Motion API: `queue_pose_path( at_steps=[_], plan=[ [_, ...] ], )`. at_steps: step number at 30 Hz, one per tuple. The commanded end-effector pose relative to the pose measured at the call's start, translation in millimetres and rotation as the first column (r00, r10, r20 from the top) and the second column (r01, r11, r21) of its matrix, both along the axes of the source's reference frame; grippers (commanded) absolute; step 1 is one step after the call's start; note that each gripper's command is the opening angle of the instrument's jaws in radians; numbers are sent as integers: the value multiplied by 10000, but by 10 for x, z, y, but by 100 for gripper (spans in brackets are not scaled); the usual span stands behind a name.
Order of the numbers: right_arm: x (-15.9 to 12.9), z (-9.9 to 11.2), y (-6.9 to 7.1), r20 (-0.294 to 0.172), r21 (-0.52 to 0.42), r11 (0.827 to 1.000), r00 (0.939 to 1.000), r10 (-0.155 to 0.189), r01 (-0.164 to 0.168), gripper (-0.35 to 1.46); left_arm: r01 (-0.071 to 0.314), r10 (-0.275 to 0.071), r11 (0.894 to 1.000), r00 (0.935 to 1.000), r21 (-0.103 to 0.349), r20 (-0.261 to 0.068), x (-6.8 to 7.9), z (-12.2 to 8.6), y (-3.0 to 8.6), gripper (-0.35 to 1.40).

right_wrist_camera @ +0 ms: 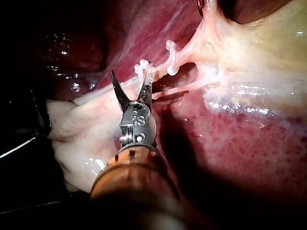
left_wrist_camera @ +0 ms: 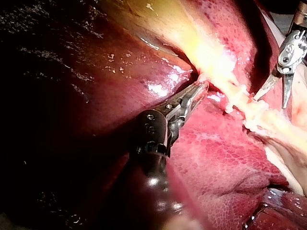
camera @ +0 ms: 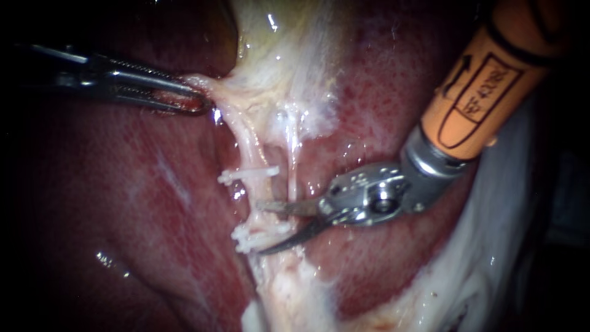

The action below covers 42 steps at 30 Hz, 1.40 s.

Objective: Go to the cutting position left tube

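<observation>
Tube at left [camera: 249, 144], long axis vertical

Bright light on wet red liver [camera: 123, 203], glints across its surface; surroundings beyond tissue dark, nothing discernible

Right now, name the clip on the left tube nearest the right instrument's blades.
The lower clip group, the one farther from the gallbladder: it lies at the tips of the right instrument's open blades. The upper clip sits clear of them.

endoscope: close, head-on | wrist views: low, oblique, from opposite sides | shared: clipped tube [camera: 253, 157]
</observation>
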<state>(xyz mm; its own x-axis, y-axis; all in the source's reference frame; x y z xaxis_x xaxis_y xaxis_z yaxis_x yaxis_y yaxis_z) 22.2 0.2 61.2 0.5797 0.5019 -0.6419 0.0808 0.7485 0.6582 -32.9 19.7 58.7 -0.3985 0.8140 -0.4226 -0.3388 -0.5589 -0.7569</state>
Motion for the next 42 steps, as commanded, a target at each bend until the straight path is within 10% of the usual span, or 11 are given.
queue_pose_path(
  at_steps=[1, 18, 30, 42],
  plan=[
    [-5, 0, 2, 4, 11, 10000, 10000, 13, -13, 120, -7, 7, 10000, 10000, 0, 7, 0, 0, 0, -35],
    [-14, 32, 14, -212, 392, 9991, 9996, 167, -159, 122, -7, 7, 10000, 10000, 1, 7, 0, 0, 0, -35],
    [-6, 86, 1, -44, 1238, 9920, 9997, -221, 225, 123, -8, 8, 10000, 10000, 0, 7, 0, 0, 0, -35],
    [6, 89, 0, -438, 1502, 9865, 9973, -591, 651, 123, -8, 8, 10000, 10000, 0, 8, 0, 1, 0, -35]
  ],
)
